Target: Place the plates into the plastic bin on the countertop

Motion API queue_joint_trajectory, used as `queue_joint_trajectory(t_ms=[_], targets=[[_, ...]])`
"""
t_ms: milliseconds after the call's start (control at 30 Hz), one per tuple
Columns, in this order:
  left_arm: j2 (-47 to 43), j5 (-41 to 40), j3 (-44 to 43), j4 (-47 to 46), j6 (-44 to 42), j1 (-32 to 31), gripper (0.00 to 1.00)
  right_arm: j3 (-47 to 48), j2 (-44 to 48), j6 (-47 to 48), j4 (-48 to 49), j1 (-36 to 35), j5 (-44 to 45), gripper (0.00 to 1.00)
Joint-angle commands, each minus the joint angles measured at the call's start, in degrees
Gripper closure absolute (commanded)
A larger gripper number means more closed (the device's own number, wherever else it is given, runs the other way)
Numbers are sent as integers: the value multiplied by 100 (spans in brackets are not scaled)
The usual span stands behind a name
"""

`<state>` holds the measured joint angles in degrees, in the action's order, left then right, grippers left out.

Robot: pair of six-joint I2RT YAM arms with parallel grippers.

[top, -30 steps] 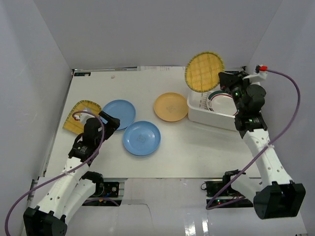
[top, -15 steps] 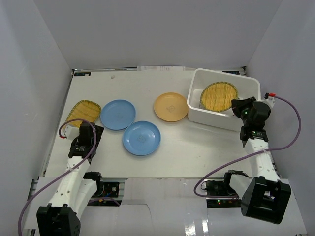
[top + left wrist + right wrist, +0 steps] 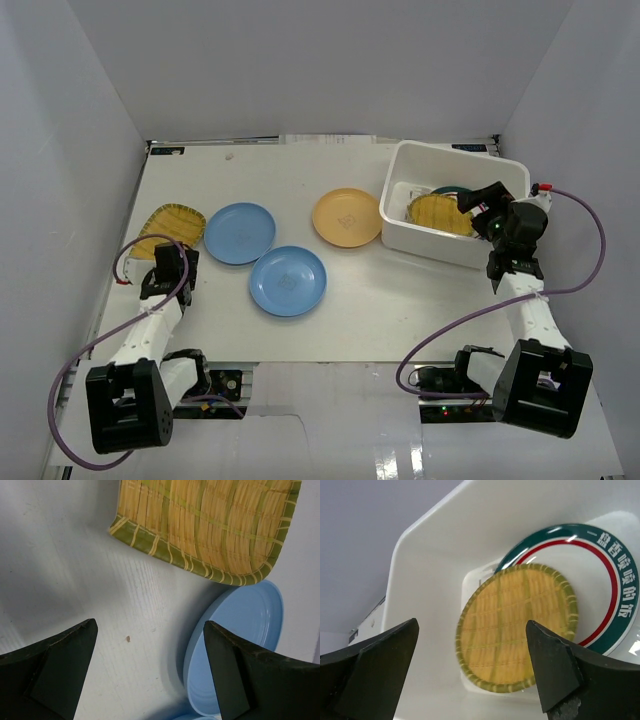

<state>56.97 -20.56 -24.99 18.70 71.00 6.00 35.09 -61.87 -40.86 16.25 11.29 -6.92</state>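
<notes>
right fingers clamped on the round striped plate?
No: the right wrist view shows the fingers wide apart, with the round striped plate lying free in the plastic bin on a green-rimmed plate.

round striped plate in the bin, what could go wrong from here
The round striped plate rests partly on the green-rimmed white plate in the plastic bin, so it may slide or rock as more land.
The open left gripper hovers near the fan-shaped plate, close beside a light blue plate; a grab might nudge the blue one.

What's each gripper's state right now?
Left gripper: open, empty, near the fan-shaped plate.
Right gripper: open, empty, over the round striped plate in the bin.
</notes>
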Motion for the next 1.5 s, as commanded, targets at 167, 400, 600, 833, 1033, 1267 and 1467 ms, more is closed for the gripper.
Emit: queue_joint_trajectory(t_ms=[167, 400, 600, 833, 1033, 1267, 1467], targets=[[464, 78, 240, -1112, 484, 305, 3, 297, 279, 535, -957, 31, -583, 10], [1254, 70, 241, -1632, 941, 411, 7, -142, 1351, 562, -861, -13, -1337, 10], [1877, 51, 215, -2238, 1012, 463, 9, -512, 1853, 588, -773, -302, -1637, 7], [2073, -79, 328, -2555, 775, 560, 28, -512, 1941, 702, -852, -505, -1831, 3], [1748, -212, 496, -2714, 424, 683, 63, -679, 1871, 658, -676, -847, -1822, 1], [1449, -29, 259, -2705, -296, 1139, 100, -424, 1740, 1150, -983, -1786, -1523, 1], [913, 297, -93, -2459, -578, 1544, 100, -29, 1258, 1431, -869, -2560, -1892, 1]])
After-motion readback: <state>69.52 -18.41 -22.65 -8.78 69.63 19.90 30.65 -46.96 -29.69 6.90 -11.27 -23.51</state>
